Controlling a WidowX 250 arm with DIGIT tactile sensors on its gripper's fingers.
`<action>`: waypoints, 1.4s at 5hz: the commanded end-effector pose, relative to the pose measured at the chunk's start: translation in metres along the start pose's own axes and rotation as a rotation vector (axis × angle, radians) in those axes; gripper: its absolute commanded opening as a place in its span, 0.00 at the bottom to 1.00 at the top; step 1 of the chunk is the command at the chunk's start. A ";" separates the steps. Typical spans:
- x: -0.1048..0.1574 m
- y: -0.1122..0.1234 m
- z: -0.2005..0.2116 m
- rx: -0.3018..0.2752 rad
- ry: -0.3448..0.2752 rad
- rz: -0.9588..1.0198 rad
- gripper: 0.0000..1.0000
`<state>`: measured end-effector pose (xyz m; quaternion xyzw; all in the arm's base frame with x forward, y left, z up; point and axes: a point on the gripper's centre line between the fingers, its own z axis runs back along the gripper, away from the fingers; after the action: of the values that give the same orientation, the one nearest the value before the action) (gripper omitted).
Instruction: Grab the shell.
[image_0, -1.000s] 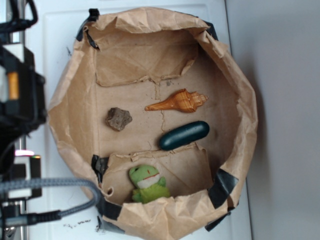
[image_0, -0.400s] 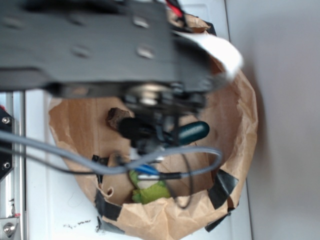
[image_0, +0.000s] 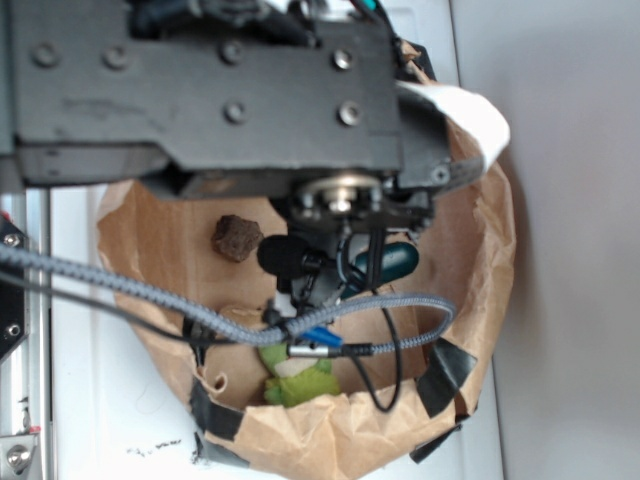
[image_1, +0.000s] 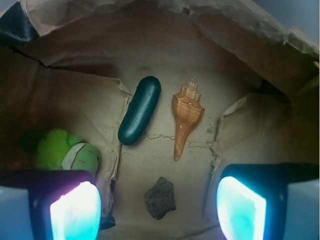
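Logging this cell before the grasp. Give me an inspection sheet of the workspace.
Surface: crumpled brown paper lining inside a taped paper tub.
Job's things: orange-brown ribbed spiral shell, lying flat, untouched.
Clutter: dark teal smooth capsule beside the shell; rough brown rock; green plush frog.
Grippers: gripper open, above the tub, holding nothing.
Cables: grey braided cable across the tub.
Surroundings: white tabletop, grey wall.

The shell (image_1: 186, 114) is showing a glossy, ribbed orange-brown surface, and the dark teal capsule (image_1: 139, 110) beside it is looking smooth and shiny. Crumpled matt brown paper (image_1: 165, 45) is lining everything around the shell, with a rough rock (image_1: 160, 197) and a fuzzy green plush toy (image_1: 62, 151) lying near it.
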<state>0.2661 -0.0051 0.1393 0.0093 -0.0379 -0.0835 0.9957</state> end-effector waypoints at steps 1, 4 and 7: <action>0.004 0.009 -0.016 0.008 -0.120 0.052 1.00; 0.014 0.040 -0.092 0.079 -0.128 0.047 1.00; 0.033 0.062 -0.103 0.072 -0.180 0.080 1.00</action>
<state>0.3103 0.0511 0.0304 0.0298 -0.1073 -0.0414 0.9929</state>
